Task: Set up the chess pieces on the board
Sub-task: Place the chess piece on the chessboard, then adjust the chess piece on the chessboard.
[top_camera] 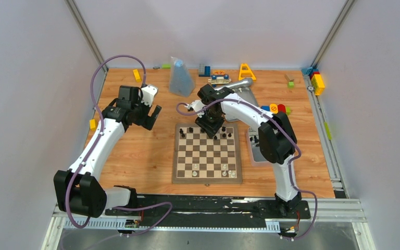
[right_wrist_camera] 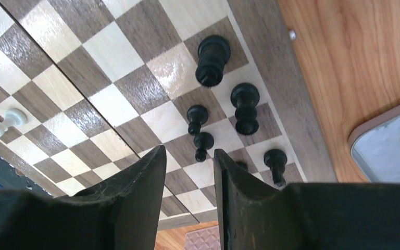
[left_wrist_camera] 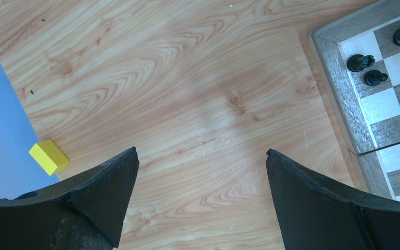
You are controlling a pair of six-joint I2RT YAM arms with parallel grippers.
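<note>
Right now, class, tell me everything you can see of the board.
The board is a square wooden chessboard, with dark-brown and cream checks inside a brown border and a seam across its middle, as if it folds. It lies flat on the table. Several black pieces stand on its far rows and a few white pieces on its near rows. The right gripper hangs over the far rows, jaws parted and empty.

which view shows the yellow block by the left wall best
Left wrist: the yellow block appears large, sharp and unobstructed, lying on the table right against the wall. Top external shows it only as a tiny speck beside the left arm. Right wrist does not show it.
</note>
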